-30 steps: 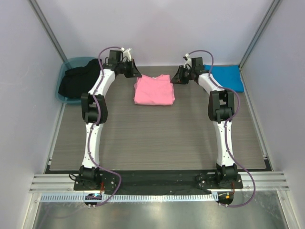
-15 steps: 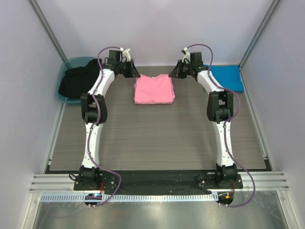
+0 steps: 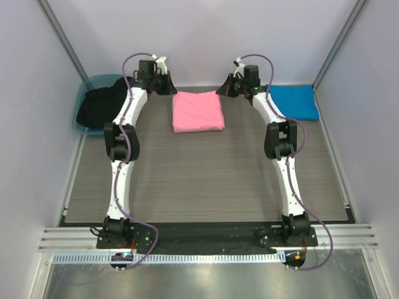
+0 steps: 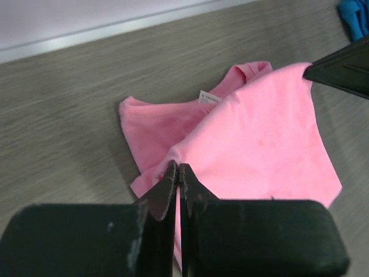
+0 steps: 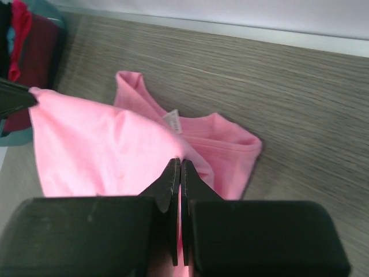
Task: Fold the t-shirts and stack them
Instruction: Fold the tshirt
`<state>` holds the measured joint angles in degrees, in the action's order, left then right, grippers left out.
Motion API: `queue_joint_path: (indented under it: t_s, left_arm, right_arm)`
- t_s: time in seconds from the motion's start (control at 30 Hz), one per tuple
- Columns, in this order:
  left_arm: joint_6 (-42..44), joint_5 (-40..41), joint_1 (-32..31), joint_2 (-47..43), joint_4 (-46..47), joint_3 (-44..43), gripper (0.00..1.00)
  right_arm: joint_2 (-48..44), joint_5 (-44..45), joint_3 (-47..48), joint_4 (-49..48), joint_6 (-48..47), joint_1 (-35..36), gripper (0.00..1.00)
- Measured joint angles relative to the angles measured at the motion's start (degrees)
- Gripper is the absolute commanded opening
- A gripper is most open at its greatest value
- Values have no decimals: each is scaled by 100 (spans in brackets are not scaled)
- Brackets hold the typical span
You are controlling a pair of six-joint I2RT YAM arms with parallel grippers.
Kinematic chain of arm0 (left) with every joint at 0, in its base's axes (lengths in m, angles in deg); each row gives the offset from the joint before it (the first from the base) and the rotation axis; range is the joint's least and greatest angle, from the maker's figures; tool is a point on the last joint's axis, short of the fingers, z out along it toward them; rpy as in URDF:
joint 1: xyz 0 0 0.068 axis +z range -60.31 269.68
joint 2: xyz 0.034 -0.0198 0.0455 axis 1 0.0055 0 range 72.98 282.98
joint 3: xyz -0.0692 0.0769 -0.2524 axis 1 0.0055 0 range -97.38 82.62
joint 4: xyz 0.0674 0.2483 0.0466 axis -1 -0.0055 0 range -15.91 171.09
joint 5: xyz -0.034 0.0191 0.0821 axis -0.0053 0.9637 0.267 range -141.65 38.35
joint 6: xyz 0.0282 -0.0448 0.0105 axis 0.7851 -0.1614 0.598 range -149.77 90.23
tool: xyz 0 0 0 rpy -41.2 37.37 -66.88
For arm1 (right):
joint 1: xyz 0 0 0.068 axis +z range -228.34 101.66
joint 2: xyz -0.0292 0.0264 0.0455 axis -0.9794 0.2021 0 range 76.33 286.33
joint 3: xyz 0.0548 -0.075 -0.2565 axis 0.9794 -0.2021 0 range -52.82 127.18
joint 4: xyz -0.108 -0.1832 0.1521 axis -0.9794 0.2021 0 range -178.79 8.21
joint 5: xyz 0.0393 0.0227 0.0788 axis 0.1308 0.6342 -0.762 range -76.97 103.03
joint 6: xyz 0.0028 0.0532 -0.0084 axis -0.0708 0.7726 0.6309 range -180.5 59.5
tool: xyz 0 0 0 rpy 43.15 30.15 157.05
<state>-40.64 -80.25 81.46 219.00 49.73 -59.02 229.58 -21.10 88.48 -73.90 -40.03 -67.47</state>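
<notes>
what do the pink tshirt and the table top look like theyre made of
The pink t-shirt: soft matte knit cloth, probably cotton jersey; it drapes and creases, with a sewn neck label. The table top: likely laminate printed as grey wood; grain streaks, no gloss.

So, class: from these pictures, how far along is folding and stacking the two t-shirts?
Looks done: the blue t-shirt lies as a flat rectangle at the far right. In hand: the left gripper and right gripper, both shut, pinch the pink t-shirt and hold one layer lifted over the rest. Left: finishing that fold, then stacking; the shirts lie apart.
</notes>
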Motion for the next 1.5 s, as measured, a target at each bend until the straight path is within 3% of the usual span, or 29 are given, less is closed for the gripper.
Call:
queue_joint_path:
  t_s: [0.03, 0.07, 0.1, 0.2, 0.3, 0.5, 0.67, 0.77, 0.87, 1.13, 1.5]
  left_arm:
    - [17, 83, 0, 35, 35, -35, 4]
    - [46, 184, -2, 81, 79, -72, 16]
    - [92, 278, -7, 125, 114, -94, 21]
    - [118, 678, -24, 243, 157, -98, 41]
    - [116, 1102, -39, 313, 153, -98, 47]
    - [160, 1620, -59, 271, 142, -151, 46]
    - [149, 874, -74, -85, 4, 120, 32]
    - [-219, -133, -109, -511, 24, 654, 20]
    - [-892, -1211, -197, -881, 411, 1449, 14]
    - [-2533, -2741, -601, -778, 1379, 2728, 10]
    - [-3351, -3128, -804, -540, 2133, 2789, 10]
  right_arm:
    - [125, 48, 109, -28, 24, 0, 4]
    - [214, 92, 160, -46, 37, 0, 10]
    - [295, 133, 197, -52, 57, 0, 29]
    - [496, 299, 280, -72, 79, 0, 48]
    - [529, 409, 280, -48, 79, -22, 56]
    - [234, 256, -35, -146, 225, -168, 75]
    - [-345, -417, -881, -245, 645, -402, 80]
    - [-555, -896, -1375, -284, 911, -518, 80]
    - [-590, -1272, -1777, -304, 1132, -557, 81]
    - [-562, -1711, -2140, -278, 1425, -455, 81]
    - [-448, -1827, -2133, -417, 1604, -354, 81]
